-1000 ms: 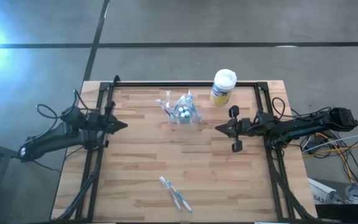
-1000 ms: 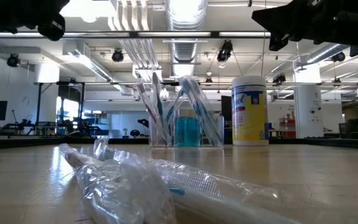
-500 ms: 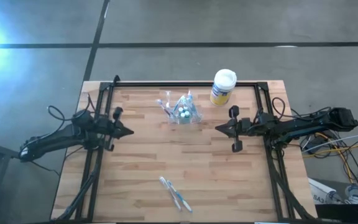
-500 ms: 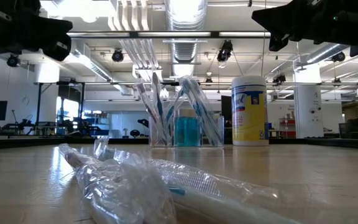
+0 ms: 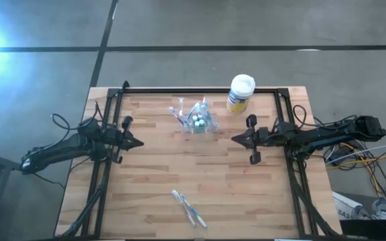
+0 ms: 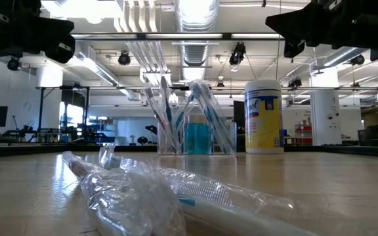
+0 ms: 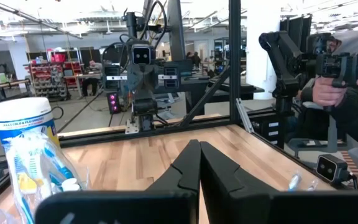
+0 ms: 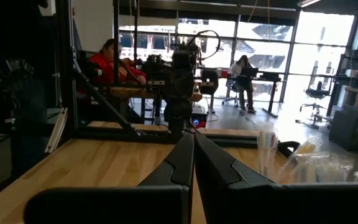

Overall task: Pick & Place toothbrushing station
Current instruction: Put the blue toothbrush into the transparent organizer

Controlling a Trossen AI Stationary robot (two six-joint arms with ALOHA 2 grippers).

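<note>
The toothbrushing station [image 5: 196, 119], a small see-through cup holding blue-white toothbrushes and white-capped tubes, stands on its base at the table's far middle; the low view also shows the station [image 6: 192, 131]. My left gripper [image 5: 139, 142] hovers shut above the table's left side, pointing level toward the right. My right gripper [image 5: 234, 138] hovers shut above the right side, pointing at the left one. Each wrist view shows shut fingertips with nothing between them: left [image 7: 200, 149], right [image 8: 193, 140]. The station lies between the two grippers, a little toward the far edge.
A yellow canister [image 5: 240, 94] with a white lid stands at the far edge, right of the station. Toothbrushes in clear wrappers [image 5: 189, 207] lie near the front edge. A black frame [image 5: 200, 90] rims the table. A person's hand [image 7: 328, 90] shows beyond the front edge.
My left gripper has sunk a little toward the table, staying shut, and has then kept still. Nothing on the table has moved.
</note>
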